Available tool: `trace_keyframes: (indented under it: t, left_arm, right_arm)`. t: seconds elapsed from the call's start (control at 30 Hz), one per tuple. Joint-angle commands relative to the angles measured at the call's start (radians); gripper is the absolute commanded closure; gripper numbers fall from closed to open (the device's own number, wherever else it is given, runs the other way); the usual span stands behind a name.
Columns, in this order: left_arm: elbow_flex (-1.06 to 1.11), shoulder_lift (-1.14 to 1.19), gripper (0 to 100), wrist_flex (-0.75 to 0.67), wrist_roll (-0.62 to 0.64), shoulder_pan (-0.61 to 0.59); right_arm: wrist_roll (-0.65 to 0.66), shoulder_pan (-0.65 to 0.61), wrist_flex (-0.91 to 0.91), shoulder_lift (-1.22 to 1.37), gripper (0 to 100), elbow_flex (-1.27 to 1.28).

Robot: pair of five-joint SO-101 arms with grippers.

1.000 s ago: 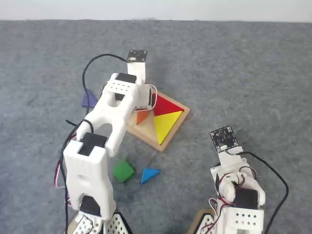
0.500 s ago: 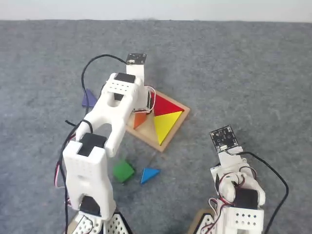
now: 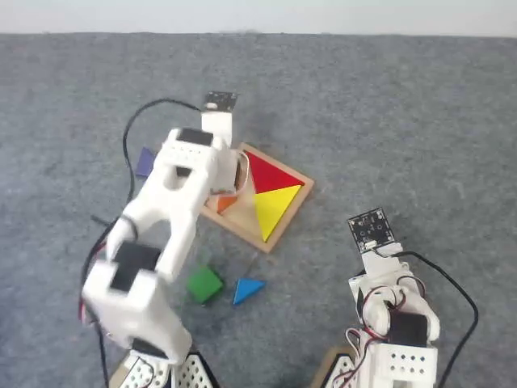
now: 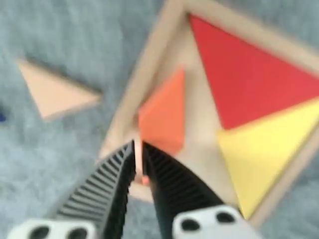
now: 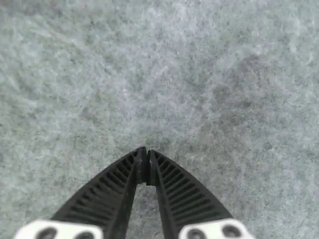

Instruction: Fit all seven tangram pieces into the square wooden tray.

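High view: the square wooden tray (image 3: 266, 236) holds three pieces, a red triangle (image 3: 271, 172), a yellow triangle (image 3: 273, 204) and an orange piece (image 3: 226, 204). Off the tray lie a green square (image 3: 203, 284), a blue triangle (image 3: 247, 288) and a purple triangle (image 3: 145, 162).

Left wrist view: the left hand (image 4: 138, 145) is over the tray's corner, pressed nearly together and gripping nothing. One pale triangle (image 4: 52, 92) lies outside the rim.

Right wrist view: the right hand (image 5: 146, 152) is pressed together over open bench (image 5: 224, 74).

Pale wooden tray (image 3: 284, 219) on rough grey felt-like cloth (image 3: 404, 121)
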Motion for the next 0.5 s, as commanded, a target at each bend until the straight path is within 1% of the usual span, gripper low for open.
trace_keyframes:
  t: [0.0, 0.07, 0.13, 0.2, 0.27, 0.3, 0.47]
  left_arm:
    - [0.116, -0.304, 99, -0.029, -0.020, -0.015]
    - [0.174, -0.411, 99, -0.040, -0.029, -0.035]
    - [0.214, -0.446, 98, -0.077, -0.040, -0.049]
    - [0.226, -0.434, 92, -0.095, -0.055, -0.048]
    - [0.220, -0.390, 85, -0.097, -0.064, -0.020]
    - [0.217, -0.364, 83, -0.103, -0.060, -0.006]
    - [0.147, -0.150, 84, -0.169, -0.029, 0.020]
  right_arm:
    - [0.008, -0.004, 0.002, -0.016, 99.1, 0.017]
    - [0.008, -0.004, 0.002, -0.016, 99.1, 0.017]
    - [0.008, -0.002, 0.002, -0.016, 99.1, 0.017]
    - [0.008, -0.002, 0.002, -0.016, 99.1, 0.017]
    - [0.008, -0.002, 0.002, -0.016, 99.1, 0.017]
    - [0.008, -0.004, 0.002, -0.016, 99.1, 0.017]
    - [0.008, -0.004, 0.002, -0.016, 99.1, 0.017]
